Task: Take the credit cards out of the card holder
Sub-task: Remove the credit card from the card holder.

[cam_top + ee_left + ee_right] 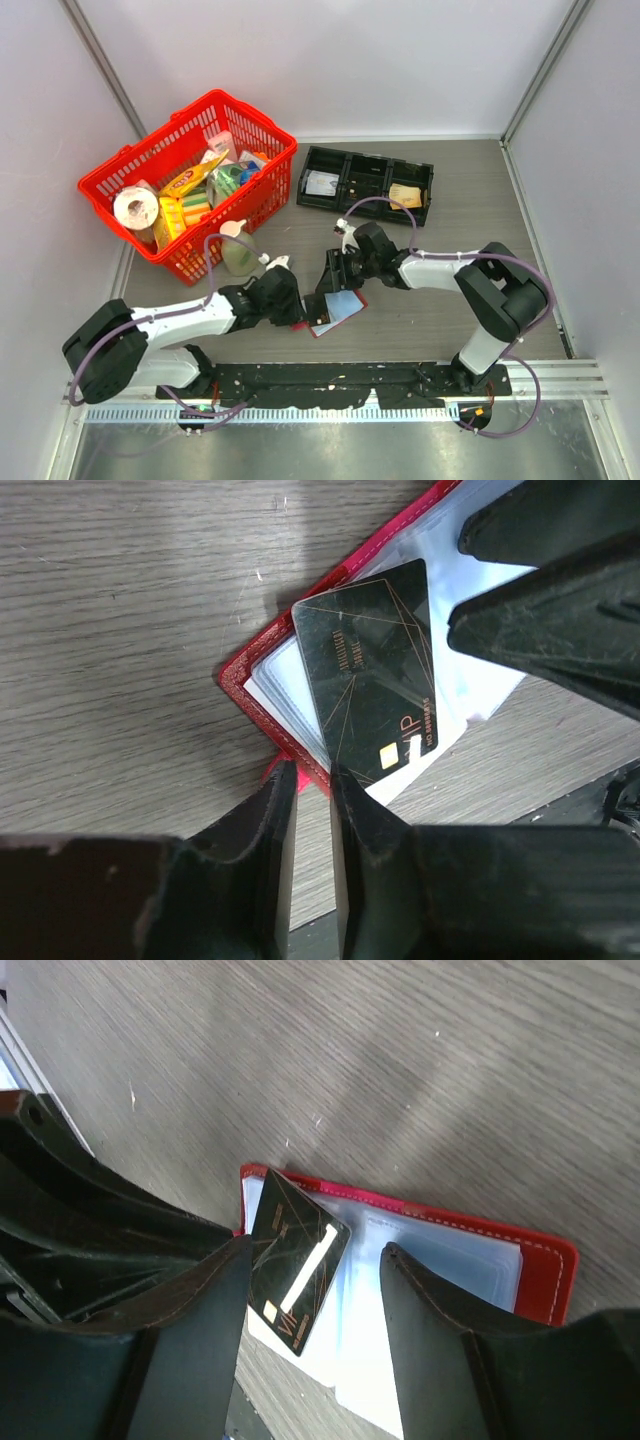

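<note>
Two arms (190,315) (440,268) stretched low, left end effector (312,770) nearly closed at card holder (270,695), right end effector (317,1245) apart over credit card (370,660)

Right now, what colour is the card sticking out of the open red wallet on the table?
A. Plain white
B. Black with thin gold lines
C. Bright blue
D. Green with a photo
B: the left wrist view shows a black credit card with thin gold lines and a small gold chip, lying askew on the open red card holder.
</note>
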Motion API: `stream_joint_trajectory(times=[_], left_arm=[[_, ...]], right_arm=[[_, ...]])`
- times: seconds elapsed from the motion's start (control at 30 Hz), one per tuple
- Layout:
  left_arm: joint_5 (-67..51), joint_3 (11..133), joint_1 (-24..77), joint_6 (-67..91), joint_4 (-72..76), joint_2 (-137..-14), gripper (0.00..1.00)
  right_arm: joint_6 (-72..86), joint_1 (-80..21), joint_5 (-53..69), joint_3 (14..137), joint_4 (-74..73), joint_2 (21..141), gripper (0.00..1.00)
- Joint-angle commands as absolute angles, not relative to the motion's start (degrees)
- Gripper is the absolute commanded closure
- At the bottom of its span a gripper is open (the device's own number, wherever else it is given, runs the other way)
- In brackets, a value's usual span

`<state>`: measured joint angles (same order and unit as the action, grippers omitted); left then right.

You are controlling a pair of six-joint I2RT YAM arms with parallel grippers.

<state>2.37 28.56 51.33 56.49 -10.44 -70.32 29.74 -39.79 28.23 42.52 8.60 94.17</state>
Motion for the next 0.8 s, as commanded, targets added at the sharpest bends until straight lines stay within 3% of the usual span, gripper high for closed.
stream_joint_trajectory(times=[0.0, 0.37, 0.77], left_arm=[[2.64, 31.02, 51.77, 55.46, -11.95, -72.07, 0.80], [3.60, 30.50, 51.94, 55.81, -10.99, -76.99, 0.93], [3.96, 30.06, 51.94, 56.07, -10.37, -78.84, 0.97]], right_arm=[[30.32, -39.99, 29.88, 45.26, 12.39, 96.76, 0.43], [29.97, -39.99, 33.65, 43.68, 14.23, 100.63, 0.56], [26.81, -40.08, 38.32, 44.03, 13.36, 102.22, 0.71]])
